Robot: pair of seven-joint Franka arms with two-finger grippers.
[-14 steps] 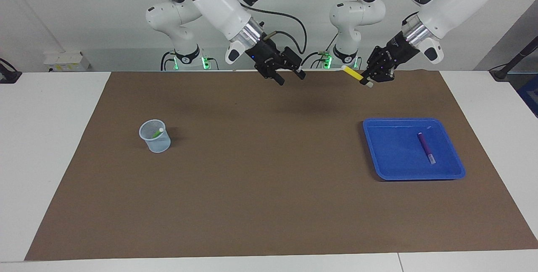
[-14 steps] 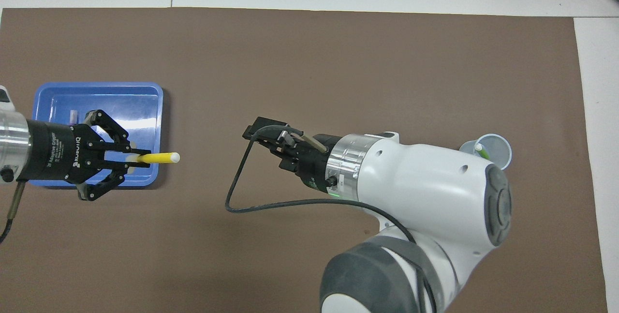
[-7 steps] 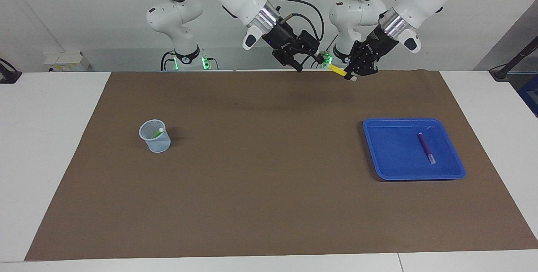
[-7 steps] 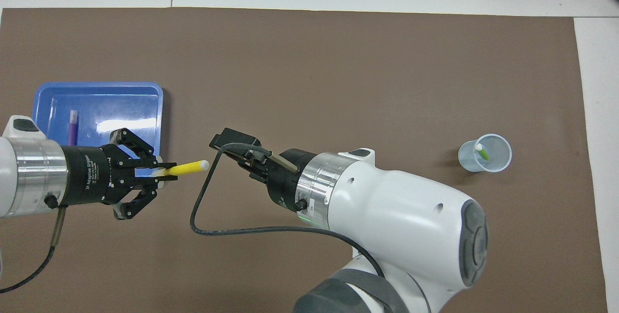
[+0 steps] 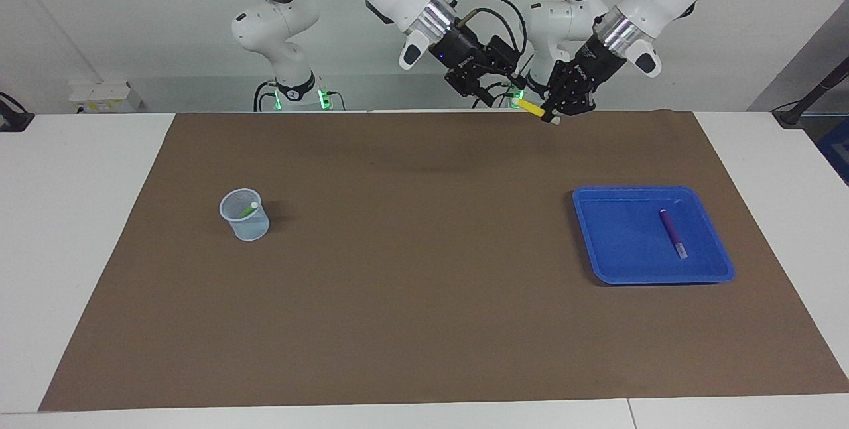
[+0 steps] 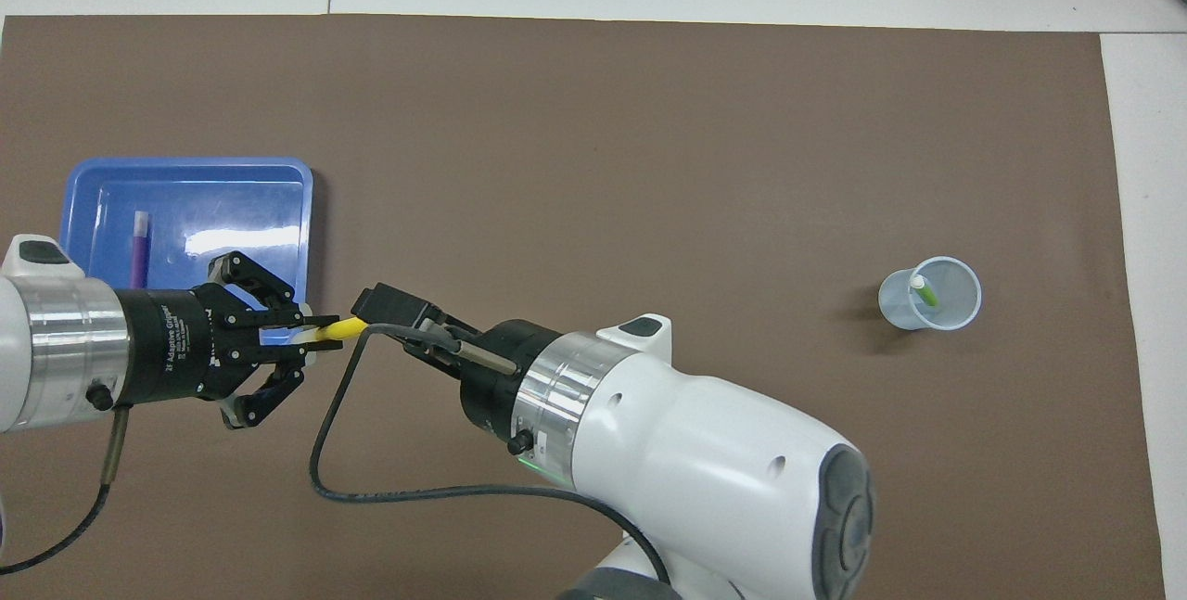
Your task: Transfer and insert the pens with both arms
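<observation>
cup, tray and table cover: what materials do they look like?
Cup: thin translucent plastic, probably; the green pen shows through its wall.
Tray: glossy blue plastic, most likely; the overhead view shows bright glare on its floor and a moulded, rounded rim.
Table cover: matte brown sheet, paper or felt-like; no reflections, flat cut edges. Which one is unclear.

I saw the yellow pen [image 5: 531, 108] held roughly level in the air; the purple pen [image 5: 672, 233] lay flat in the blue tray [image 5: 600, 243]; the green pen [image 5: 247, 210] leaned, pale end up, inside the clear cup [image 5: 252, 231].
</observation>
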